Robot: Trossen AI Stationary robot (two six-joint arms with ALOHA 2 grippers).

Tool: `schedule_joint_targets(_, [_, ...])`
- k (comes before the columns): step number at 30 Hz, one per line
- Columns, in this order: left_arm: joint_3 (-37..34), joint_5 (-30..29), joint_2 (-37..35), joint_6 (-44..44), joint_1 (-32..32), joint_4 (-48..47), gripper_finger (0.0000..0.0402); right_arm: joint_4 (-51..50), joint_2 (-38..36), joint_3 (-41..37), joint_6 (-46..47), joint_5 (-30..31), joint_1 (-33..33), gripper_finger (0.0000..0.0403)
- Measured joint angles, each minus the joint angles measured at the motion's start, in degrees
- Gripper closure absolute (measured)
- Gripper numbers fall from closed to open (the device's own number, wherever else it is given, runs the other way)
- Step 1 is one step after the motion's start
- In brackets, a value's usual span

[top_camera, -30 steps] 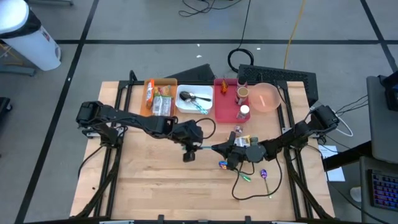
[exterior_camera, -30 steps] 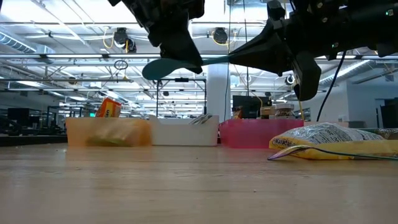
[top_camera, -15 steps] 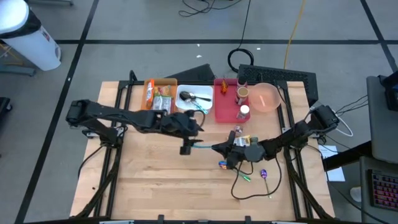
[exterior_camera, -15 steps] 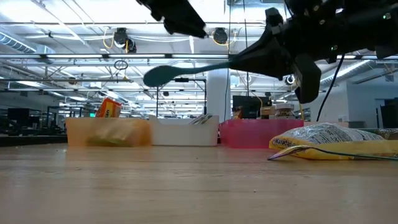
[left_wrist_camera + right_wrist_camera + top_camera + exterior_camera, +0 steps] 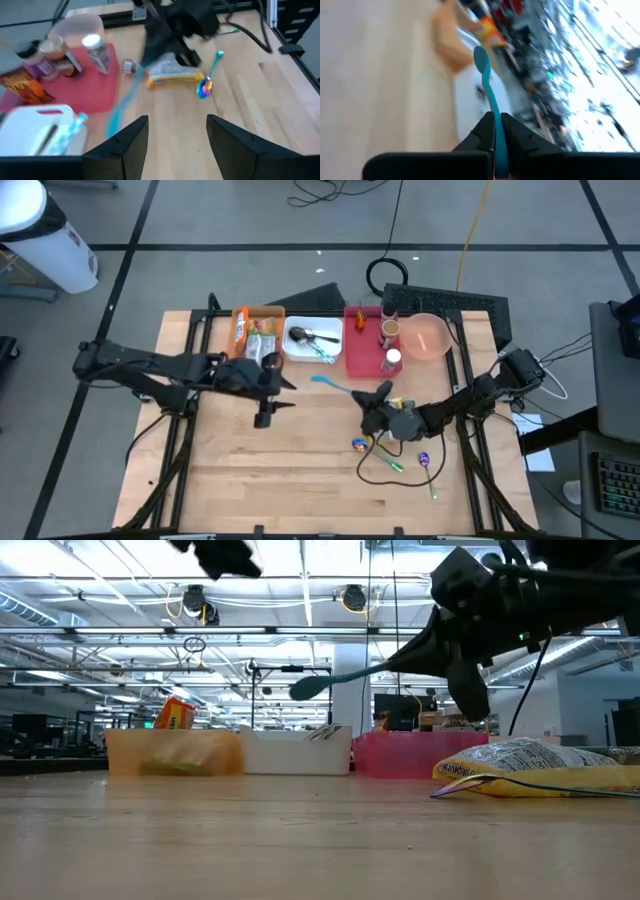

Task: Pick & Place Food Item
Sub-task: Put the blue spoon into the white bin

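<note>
The right gripper [image 5: 376,398] was clamped on the handle end of a teal spoon [image 5: 334,384], holding it in the air above the table [image 5: 300,490], probably to carry it to the white bin [image 5: 300,352] with the other cutlery. The spoon lay roughly level, its bowl pointing toward that bin. The left gripper [image 5: 268,402] hung empty with fingers apart, off to the left.
</note>
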Motion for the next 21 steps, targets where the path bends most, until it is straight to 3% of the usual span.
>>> schedule_joint_targets(5, [-11.44, -1.4, -3.33, -1.31, -1.22, 12.5, 0.0192, 2.57, -0.17, 0.46, -3.94, 4.29, -0.01, 0.0398])
schedule_joint_targets(11, [-22.35, -4.92, -4.28, -6.01, -1.88, 28.09, 0.0192, 1.88, -0.33, 7.4, -14.43, 10.21, -0.53, 0.0399])
schedule_joint_targets(15, [-27.0, -6.32, -4.28, -6.38, -3.26, 38.64, 0.0192, -2.61, -0.33, 12.59, -18.38, 10.11, -2.76, 0.0399])
schedule_joint_targets(21, [-33.26, -17.04, -4.28, -7.89, -6.9, 51.04, 0.0192, -18.38, -0.33, 20.38, -15.06, 5.54, -7.34, 0.0399])
